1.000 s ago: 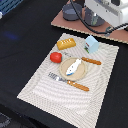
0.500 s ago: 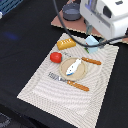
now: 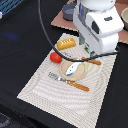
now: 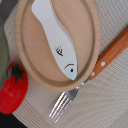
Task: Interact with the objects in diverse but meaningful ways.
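Since a second ago my arm has swung over the wooden plate [image 3: 85, 70]; my gripper is spread wide. Lying flat on that plate, the fish-shaped piece [image 4: 54, 36] looks light, stiff and slick, so I'd pinch its narrow middle.

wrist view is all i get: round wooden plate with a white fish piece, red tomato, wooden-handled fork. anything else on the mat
Observer: Yes. An orange-yellow ridged bread block lies on the striped placemat, beyond the round red tomato.
Operator: is that fork the only cutlery
Observer: No. A second wooden-handled utensil lies on the far side of the round wooden plate, partly under the white arm.
Operator: anything off the mat
Observer: A brown board at the back, with a grey bowl-like thing on it.
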Available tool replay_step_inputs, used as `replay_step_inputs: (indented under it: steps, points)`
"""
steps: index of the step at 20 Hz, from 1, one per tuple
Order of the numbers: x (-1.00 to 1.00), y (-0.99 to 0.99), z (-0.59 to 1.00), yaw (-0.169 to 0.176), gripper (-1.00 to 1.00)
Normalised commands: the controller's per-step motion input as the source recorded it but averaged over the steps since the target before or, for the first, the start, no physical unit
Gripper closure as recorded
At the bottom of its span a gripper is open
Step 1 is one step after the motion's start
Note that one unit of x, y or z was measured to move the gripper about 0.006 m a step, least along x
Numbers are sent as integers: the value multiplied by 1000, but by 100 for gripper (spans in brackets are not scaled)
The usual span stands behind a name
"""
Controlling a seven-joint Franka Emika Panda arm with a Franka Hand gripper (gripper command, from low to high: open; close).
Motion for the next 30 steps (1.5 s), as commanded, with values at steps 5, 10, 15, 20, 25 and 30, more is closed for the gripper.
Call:
replay_step_inputs:
  steps: [5, 10, 15, 20, 25, 30]
  points:
    - [-22, -172, -339, 14, -100]
    - [-197, -284, -419, 31, -100]
    - [-290, -181, -378, 130, -100]
    - [-357, -97, -361, 138, -100]
    - [-236, -88, -309, 88, -100]
    - [-127, -47, -330, 56, -100]
